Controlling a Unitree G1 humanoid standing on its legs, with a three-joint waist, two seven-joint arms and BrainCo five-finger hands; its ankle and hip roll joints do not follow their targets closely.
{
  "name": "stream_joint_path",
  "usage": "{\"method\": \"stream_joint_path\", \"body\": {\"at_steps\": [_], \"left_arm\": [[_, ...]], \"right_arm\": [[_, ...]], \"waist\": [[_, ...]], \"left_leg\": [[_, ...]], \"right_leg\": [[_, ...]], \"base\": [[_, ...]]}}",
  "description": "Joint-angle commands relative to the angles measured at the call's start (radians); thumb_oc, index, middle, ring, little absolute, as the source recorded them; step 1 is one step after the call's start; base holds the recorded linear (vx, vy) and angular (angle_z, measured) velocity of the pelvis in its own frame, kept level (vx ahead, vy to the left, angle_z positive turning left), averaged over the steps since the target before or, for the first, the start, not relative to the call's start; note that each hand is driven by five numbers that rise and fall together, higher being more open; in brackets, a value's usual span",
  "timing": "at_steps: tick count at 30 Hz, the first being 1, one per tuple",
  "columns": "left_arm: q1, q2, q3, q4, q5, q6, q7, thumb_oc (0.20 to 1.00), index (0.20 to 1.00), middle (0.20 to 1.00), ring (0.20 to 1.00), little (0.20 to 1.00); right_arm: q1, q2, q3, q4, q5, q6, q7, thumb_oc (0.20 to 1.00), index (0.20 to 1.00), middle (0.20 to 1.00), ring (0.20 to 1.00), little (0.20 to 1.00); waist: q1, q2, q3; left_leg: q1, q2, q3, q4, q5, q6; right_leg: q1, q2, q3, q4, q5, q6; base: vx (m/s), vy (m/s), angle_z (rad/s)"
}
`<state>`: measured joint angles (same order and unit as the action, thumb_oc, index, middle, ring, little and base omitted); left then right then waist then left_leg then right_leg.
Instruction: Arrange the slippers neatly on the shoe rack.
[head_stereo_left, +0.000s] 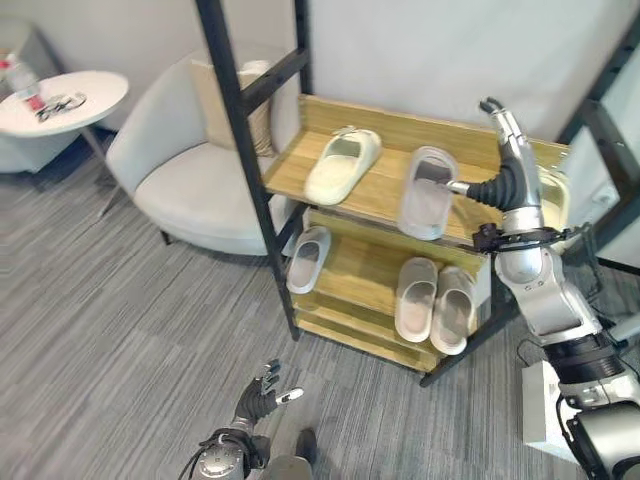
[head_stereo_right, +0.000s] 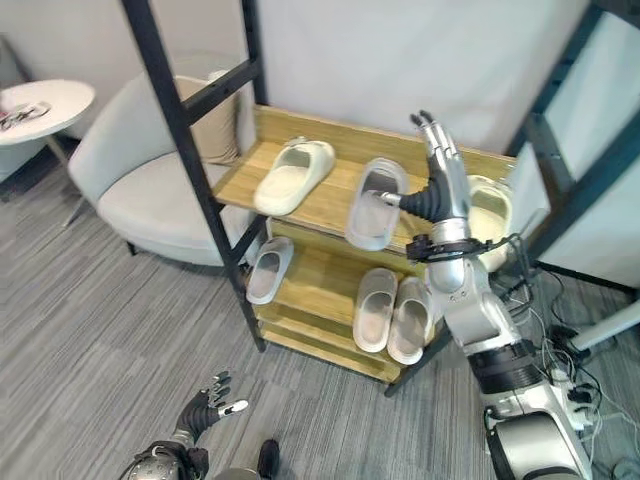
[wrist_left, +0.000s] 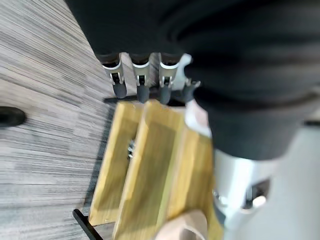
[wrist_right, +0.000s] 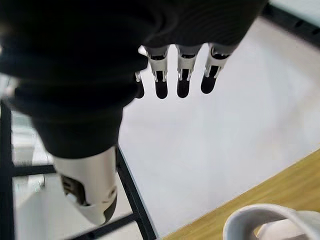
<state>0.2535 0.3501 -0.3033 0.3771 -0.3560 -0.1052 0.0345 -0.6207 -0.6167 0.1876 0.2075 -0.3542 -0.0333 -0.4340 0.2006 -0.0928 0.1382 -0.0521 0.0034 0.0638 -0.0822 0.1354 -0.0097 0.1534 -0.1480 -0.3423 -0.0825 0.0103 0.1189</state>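
A wooden shoe rack (head_stereo_left: 385, 125) with a black frame stands ahead. Its top shelf holds a cream slipper (head_stereo_left: 343, 165), a grey slipper (head_stereo_left: 428, 192) that tilts over the front edge, and another cream slipper (head_stereo_right: 490, 205) at the right end. My right hand (head_stereo_left: 513, 150) is raised just right of the grey slipper, fingers (wrist_right: 182, 80) straight and open, thumb pointing at the slipper's strap (wrist_right: 270, 220). The lower shelf carries a grey pair (head_stereo_left: 435, 302) and a single slipper (head_stereo_left: 308, 258) leaning at its left end. My left hand (head_stereo_left: 262, 392) hangs open low over the floor, fingers (wrist_left: 141, 82) straight.
A pale armchair (head_stereo_left: 190, 170) with a cushion stands left of the rack, and a round white table (head_stereo_left: 60, 100) is at the far left. The rack's own black side frame (head_stereo_left: 610, 130) rises on the right. A white box (head_stereo_left: 540, 405) sits on the floor by the rack's right foot.
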Motion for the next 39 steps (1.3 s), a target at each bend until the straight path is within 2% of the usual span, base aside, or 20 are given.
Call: {"method": "stream_joint_path", "body": {"at_steps": [1,4,17,19,26,27,29,35,38,39], "left_arm": [[-0.055,0.018,0.004,-0.028,-0.032,-0.057,-0.031,1.000,1.000,1.000,1.000,1.000],[-0.052,0.024,0.010,-0.026,-0.035,-0.053,-0.037,1.000,1.000,1.000,1.000,1.000],[-0.056,0.024,0.018,-0.033,-0.034,-0.050,-0.036,1.000,1.000,1.000,1.000,1.000],[-0.069,0.038,0.011,-0.045,-0.040,-0.054,-0.032,1.000,1.000,1.000,1.000,1.000],[-0.098,0.054,-0.015,-0.040,-0.060,-0.061,-0.017,1.000,1.000,1.000,1.000,1.000],[-0.104,0.056,-0.020,-0.040,-0.064,-0.063,-0.016,1.000,1.000,1.000,1.000,1.000],[-0.112,0.057,-0.023,-0.040,-0.069,-0.064,-0.012,1.000,1.000,1.000,1.000,1.000],[-0.127,0.046,-0.024,-0.036,-0.074,-0.065,-0.002,1.000,1.000,1.000,1.000,1.000],[-0.133,0.035,-0.009,-0.032,-0.061,-0.061,0.005,1.000,1.000,1.000,1.000,1.000],[-0.129,0.026,0.008,-0.037,-0.050,-0.054,0.009,1.000,1.000,1.000,1.000,1.000]], "right_arm": [[-0.086,-0.089,0.007,0.006,0.003,0.009,-0.062,1.000,1.000,1.000,1.000,1.000],[-0.107,-0.119,0.003,0.067,-0.008,0.024,-0.075,1.000,1.000,1.000,1.000,1.000],[-0.091,-0.154,-0.031,0.116,-0.030,0.059,-0.108,1.000,1.000,1.000,1.000,1.000],[-0.150,-0.206,-0.007,0.189,-0.013,0.070,-0.122,1.000,1.000,1.000,1.000,1.000],[-0.307,-0.240,0.062,0.347,0.045,0.091,-0.148,1.000,1.000,1.000,1.000,1.000],[-0.324,-0.233,0.070,0.368,0.058,0.089,-0.152,0.576,0.576,0.576,0.576,0.576],[-0.349,-0.225,0.086,0.401,0.078,0.086,-0.156,0.200,0.200,0.200,0.200,0.200],[-0.312,-0.173,0.072,0.357,0.101,0.070,-0.162,0.200,0.200,0.200,0.200,0.200],[-0.218,-0.120,-0.001,0.184,0.098,0.047,-0.181,0.200,0.200,0.200,0.200,0.200],[-0.114,-0.070,-0.063,0.018,0.087,0.021,-0.177,0.200,0.200,0.200,0.200,0.200]], "waist": [[0.037,0.004,0.023],[0.057,-0.003,0.034],[0.061,0.006,0.070],[0.062,0.009,0.087],[0.072,0.025,0.126],[0.073,0.027,0.129],[0.074,0.030,0.133],[0.068,0.038,0.129],[0.054,0.040,0.119],[0.039,0.043,0.109]], "left_leg": [[0.084,0.043,-0.032,0.013,-0.159,-0.028],[0.064,0.037,-0.046,0.027,-0.164,-0.027],[0.005,0.029,-0.058,0.075,-0.179,-0.024],[-0.023,0.028,-0.060,0.085,-0.177,-0.026],[-0.080,0.022,-0.071,0.105,-0.169,-0.030],[-0.086,0.022,-0.072,0.106,-0.167,-0.031],[-0.095,0.020,-0.074,0.108,-0.166,-0.032],[-0.096,0.018,-0.079,0.106,-0.166,-0.033],[-0.083,0.019,-0.075,0.101,-0.171,-0.031],[-0.068,0.020,-0.070,0.093,-0.174,-0.029]], "right_leg": [[-0.037,-0.052,-0.010,0.022,0.005,0.066],[-0.038,-0.055,-0.026,0.022,0.004,0.068],[-0.062,-0.069,-0.037,0.020,0.003,0.067],[-0.081,-0.074,-0.037,0.022,0.008,0.068],[-0.117,-0.084,-0.047,0.026,0.017,0.068],[-0.120,-0.084,-0.048,0.026,0.018,0.068],[-0.124,-0.086,-0.053,0.025,0.019,0.067],[-0.125,-0.085,-0.056,0.020,0.017,0.065],[-0.121,-0.083,-0.049,0.018,0.014,0.064],[-0.115,-0.081,-0.041,0.016,0.012,0.063]], "base": [[0.01,0.011,0.25],[0.02,0.023,0.18],[0.00,0.010,0.04],[-0.05,0.010,0.03],[-0.04,0.006,0.02],[0.00,0.000,0.00],[0.00,0.000,0.00],[0.00,0.000,0.00],[0.01,-0.002,0.01],[0.05,-0.010,0.03]]}}
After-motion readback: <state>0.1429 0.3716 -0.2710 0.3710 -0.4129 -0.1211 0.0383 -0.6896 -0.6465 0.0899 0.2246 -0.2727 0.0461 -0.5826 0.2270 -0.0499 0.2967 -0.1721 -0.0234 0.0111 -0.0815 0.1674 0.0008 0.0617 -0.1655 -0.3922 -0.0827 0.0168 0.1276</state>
